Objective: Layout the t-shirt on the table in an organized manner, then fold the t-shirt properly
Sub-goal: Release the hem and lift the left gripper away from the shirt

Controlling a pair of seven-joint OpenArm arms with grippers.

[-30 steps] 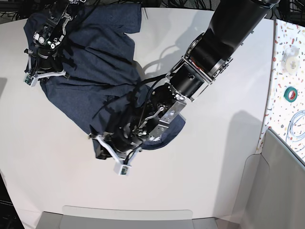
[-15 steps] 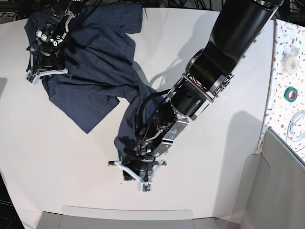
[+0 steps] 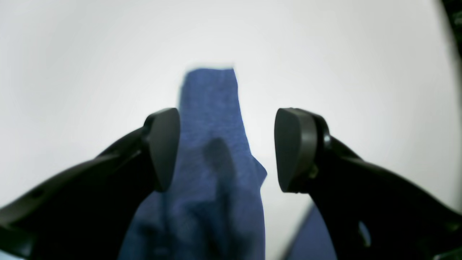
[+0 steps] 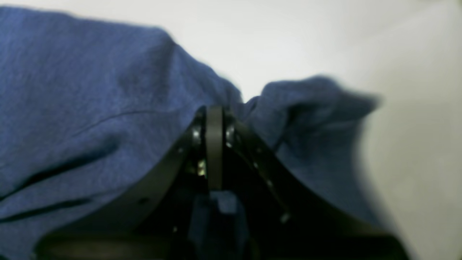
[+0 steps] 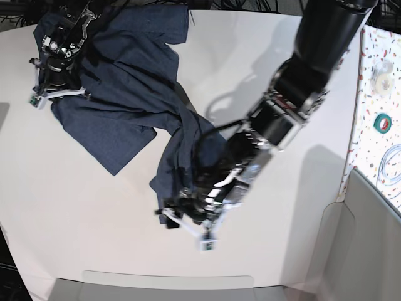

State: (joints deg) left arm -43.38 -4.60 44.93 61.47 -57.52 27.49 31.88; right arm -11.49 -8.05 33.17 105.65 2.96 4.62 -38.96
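The dark navy t-shirt (image 5: 125,81) lies crumpled on the white table (image 5: 75,207), running from the far left corner to a bunched strip near the middle. No lettering shows. My left gripper (image 5: 183,222) is at the front end of that strip. In the left wrist view the left gripper (image 3: 227,148) is open, with a narrow strip of the t-shirt (image 3: 213,108) lying between its fingers (image 3: 164,144), close to the left one. My right gripper (image 5: 53,93) is at the shirt's far left edge. In the right wrist view the right gripper (image 4: 214,115) is shut on a fold of the t-shirt (image 4: 90,90).
A speckled strip (image 5: 379,75) runs along the right side, with a green tape roll (image 5: 383,122) and a white cable coil (image 5: 391,166) on it. A grey panel (image 5: 369,251) stands at the front right. Black cables hang behind the table's far edge.
My left arm dragged one end of the shirt toward the table's front, stretching it into a strip, then shifted slightly right. My right gripper stayed almost in place, still holding its edge.
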